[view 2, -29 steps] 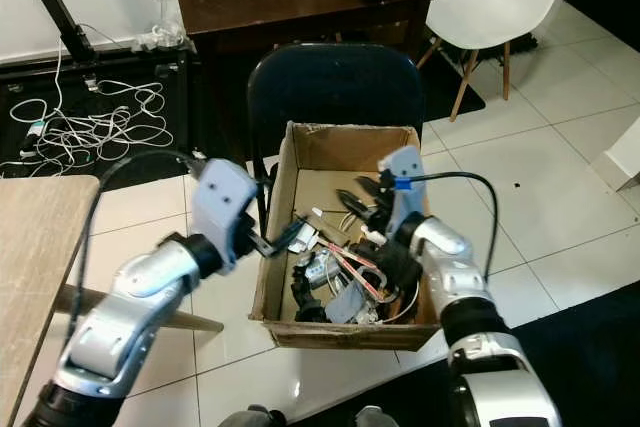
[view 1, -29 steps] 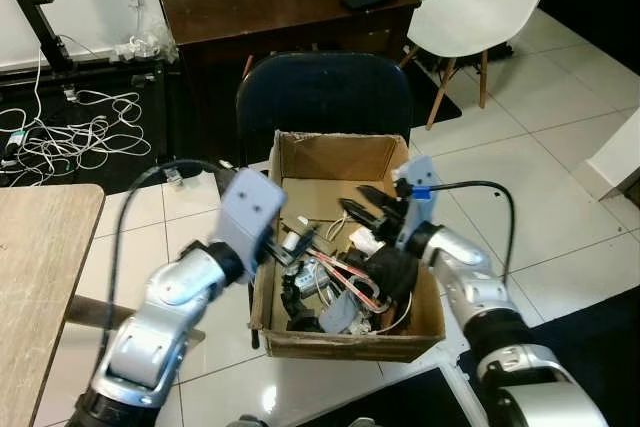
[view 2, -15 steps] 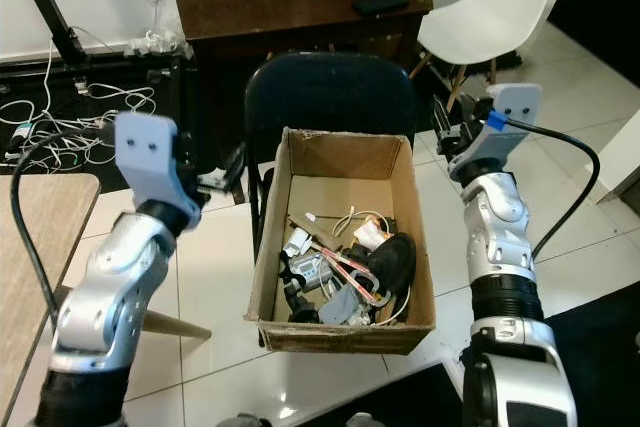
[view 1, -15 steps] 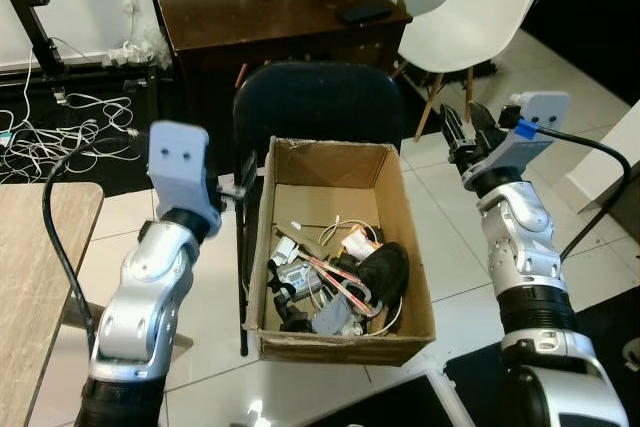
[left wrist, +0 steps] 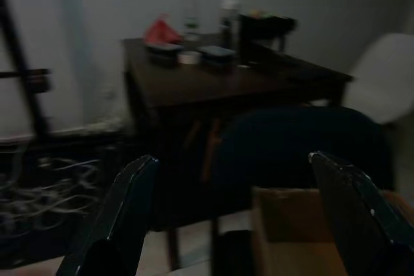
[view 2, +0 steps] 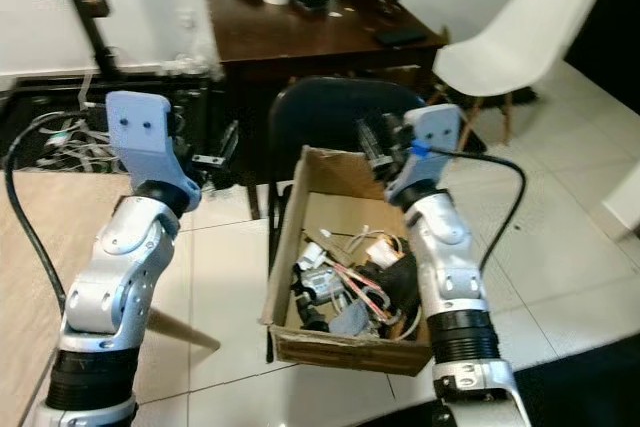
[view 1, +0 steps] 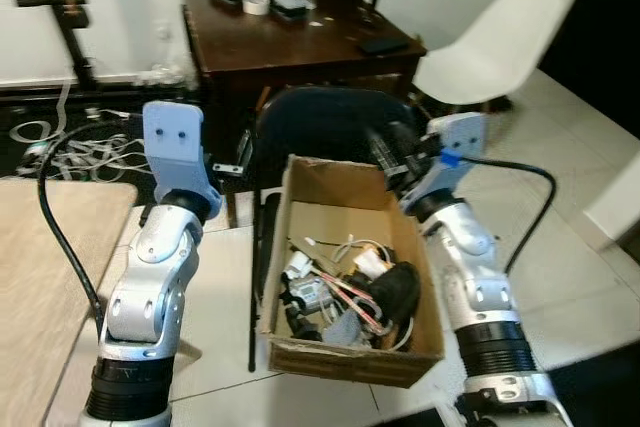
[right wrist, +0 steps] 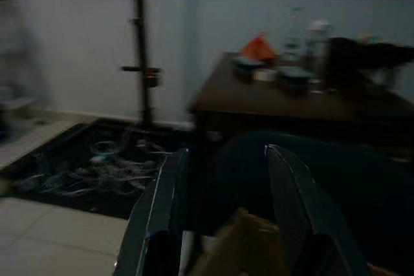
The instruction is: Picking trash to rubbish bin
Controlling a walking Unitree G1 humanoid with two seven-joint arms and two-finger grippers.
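Left eye view: our left gripper (view 1: 232, 168) is raised beside the dark chair (view 1: 330, 122), to the left of the cardboard box (view 1: 345, 272), holding nothing; our right gripper (view 1: 392, 155) is up over the box's back wall, fingers spread, empty, touching nothing. The trash (view 1: 345, 292) (cables, small parts, a black lump) lies in a heap in the box's near half. The box's long axis runs away from us toward the chair, top open. Right eye view: same layout, and here we see the left gripper's fingers (view 2: 226, 147) pointing toward the chair back, well apart from the box. Left wrist view: dim, but the two black fingers (left wrist: 126, 208) stand wide apart with nothing between them; beyond them are the chair, a box corner, and a dark wooden desk (left wrist: 226, 79) carrying bottles and small items. Right wrist view: also dark; fingers (right wrist: 158, 208) parted more narrowly, empty, framing the chair back, with a tangle of white cables (right wrist: 103, 169) on the floor and a black stand (right wrist: 141, 63) by the wall.
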